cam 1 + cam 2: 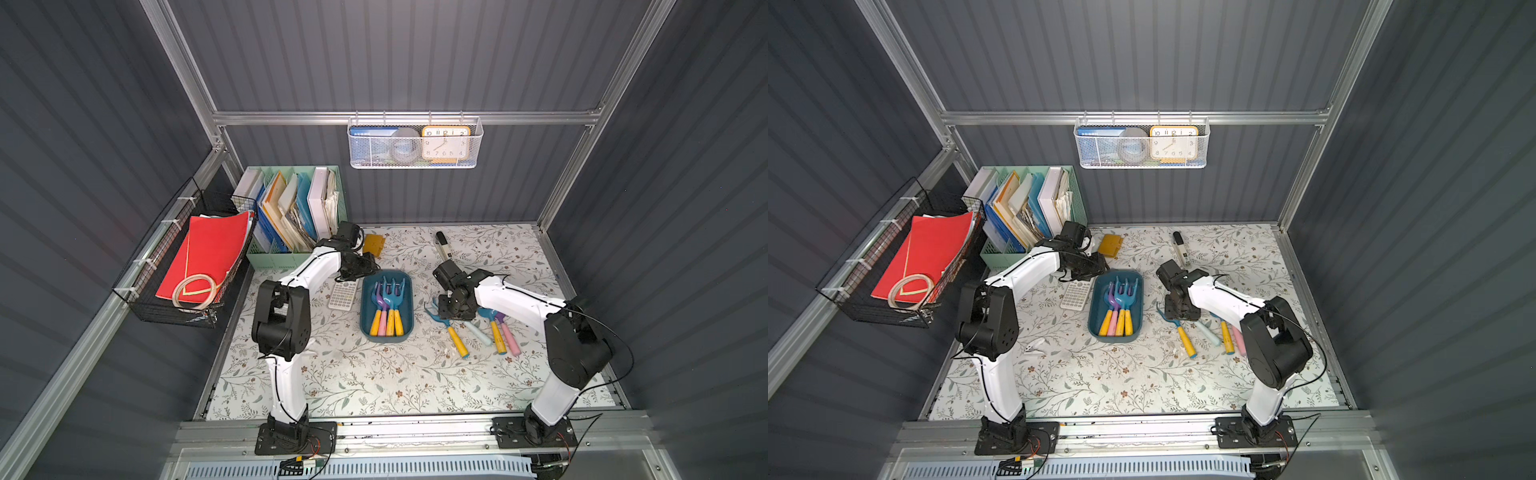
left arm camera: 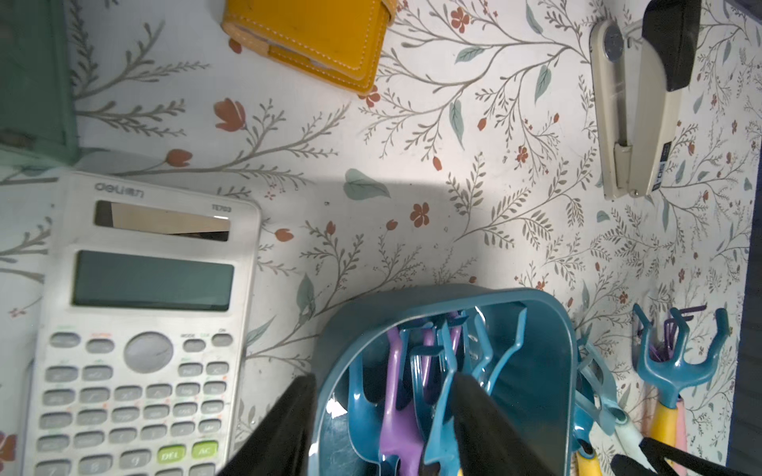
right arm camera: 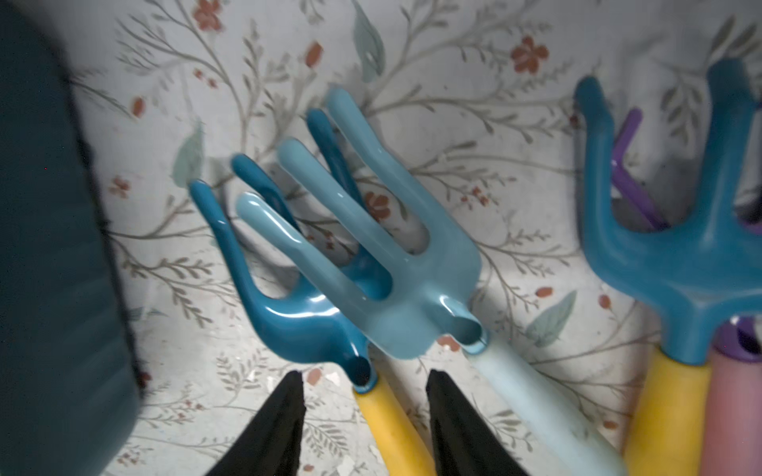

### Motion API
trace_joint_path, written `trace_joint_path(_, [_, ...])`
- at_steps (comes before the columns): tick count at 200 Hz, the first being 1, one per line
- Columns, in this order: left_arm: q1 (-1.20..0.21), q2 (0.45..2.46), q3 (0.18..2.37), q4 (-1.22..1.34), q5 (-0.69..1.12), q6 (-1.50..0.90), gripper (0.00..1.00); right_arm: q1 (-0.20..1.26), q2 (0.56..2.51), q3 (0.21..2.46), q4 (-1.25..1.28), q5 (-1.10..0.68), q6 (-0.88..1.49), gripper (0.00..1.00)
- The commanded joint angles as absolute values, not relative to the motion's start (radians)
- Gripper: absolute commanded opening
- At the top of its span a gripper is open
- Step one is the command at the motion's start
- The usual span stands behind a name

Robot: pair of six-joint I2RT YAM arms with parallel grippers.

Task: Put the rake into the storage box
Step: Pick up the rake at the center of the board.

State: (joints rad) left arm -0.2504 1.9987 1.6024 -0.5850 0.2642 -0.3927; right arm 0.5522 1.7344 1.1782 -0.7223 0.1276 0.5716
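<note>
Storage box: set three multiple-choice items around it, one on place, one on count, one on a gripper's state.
1. The calculator lies: A) left of the box B) inside it C) right of it.
2. Tools in the box: A) two B) four C) six.
3. The right gripper is: A) shut on a rake B) open C) shut, empty.
Key: 1 A, beside the box's left wall; 2 B, four handles show; 3 B, fingers apart astride a yellow handle.

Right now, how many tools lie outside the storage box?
4, right of the storage box: dark-blue rake, pale-blue rake across it, wide-pronged blue rake, pink-handled purple tool. Arm may hide more.
</note>
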Motion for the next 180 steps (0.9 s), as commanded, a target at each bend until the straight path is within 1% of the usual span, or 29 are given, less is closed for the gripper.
trace_joint_path(1, [-0.252,1.984,1.601,-0.586,0.253,-0.421,0.58,0.539,1.716,1.127,-0.761,0.091,0.588,0.52])
trace_joint_path(27, [-0.252,2.0,1.605,-0.592,0.264,-0.422,0.58,0.543,1.739,1.076,-0.759,-0.029,0.549,0.51])
trace_joint_path(69, [-0.251,2.008,1.601,-0.587,0.276,-0.425,0.59,0.59,1.77,1.006,-0.717,-0.055,0.562,0.49])
trace_joint_path(78, [-0.251,2.01,1.603,-0.587,0.276,-0.426,0.59,0.599,1.783,0.998,-0.699,-0.054,0.572,0.45])
trace_joint_path(101, [-0.251,2.015,1.603,-0.59,0.279,-0.424,0.59,0.601,1.81,0.997,-0.655,-0.085,0.598,0.24])
trace_joint_path(119, [-0.25,2.021,1.608,-0.599,0.277,-0.423,0.59,0.589,1.814,1.019,-0.622,-0.136,0.578,0.14])
trace_joint_path(125, [-0.25,2.023,1.61,-0.601,0.277,-0.423,0.59,0.58,1.813,1.031,-0.61,-0.169,0.561,0.11])
trace_joint_path(134, [-0.25,2.025,1.611,-0.603,0.28,-0.421,0.59,0.557,1.805,1.043,-0.583,-0.233,0.537,0.1])
trace_joint_path(137, [-0.251,2.026,1.611,-0.602,0.284,-0.419,0.59,0.545,1.801,1.044,-0.573,-0.293,0.531,0.1])
trace_joint_path(163, [-0.25,2.018,1.604,-0.58,0.329,-0.4,0.6,0.437,1.747,1.02,-0.411,-0.604,0.535,0.09])
trace_joint_path(175, [-0.25,2.013,1.602,-0.567,0.36,-0.385,0.65,0.39,1.727,0.998,-0.314,-0.732,0.573,0.1])
trace_joint_path(180, [-0.25,2.011,1.601,-0.564,0.408,-0.377,0.67,0.375,1.721,0.99,-0.277,-0.782,0.591,0.1])
